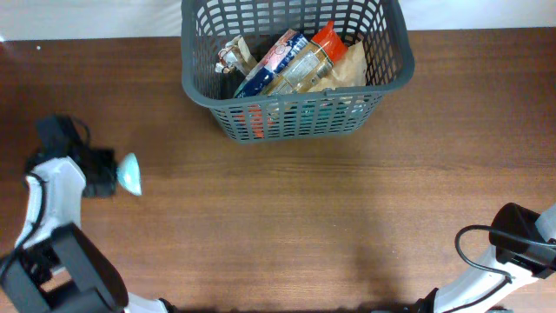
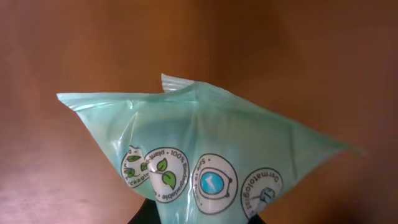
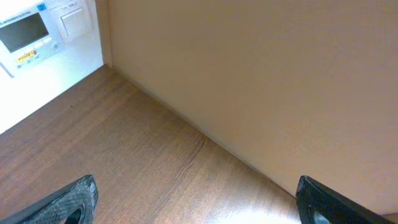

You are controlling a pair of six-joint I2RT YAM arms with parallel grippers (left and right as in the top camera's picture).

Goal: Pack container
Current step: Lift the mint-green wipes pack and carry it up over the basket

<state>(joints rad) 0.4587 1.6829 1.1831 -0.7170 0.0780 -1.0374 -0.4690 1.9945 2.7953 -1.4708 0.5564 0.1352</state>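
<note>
A pale green plastic packet (image 2: 205, 143) fills the left wrist view. Its crinkled, translucent film fans into a wide triangle printed with round white badges, one showing green leaves. The left claw (image 1: 116, 174) is closed on the packet's narrow end at 9 o'clock in the overhead view, and the wide end points toward 3 o'clock.

The container (image 1: 295, 117) is a dark grey plastic basket with slotted lattice walls and rounded corners. It stands at 12 o'clock on the brown wood-grain bench (image 1: 304, 226), mouth up, well apart from the packet. Its long axis runs from 9 to 3 o'clock, and its far edge is cut off by the frame.

Inside, lying slantwise, are a blue and white packet (image 1: 274, 61), a clear packet with an orange-red top (image 1: 308, 68) and a brown paper bag (image 1: 352, 63).

The right claw (image 3: 199, 205), at 4 o'clock, stands wide open and grips nothing.
</note>
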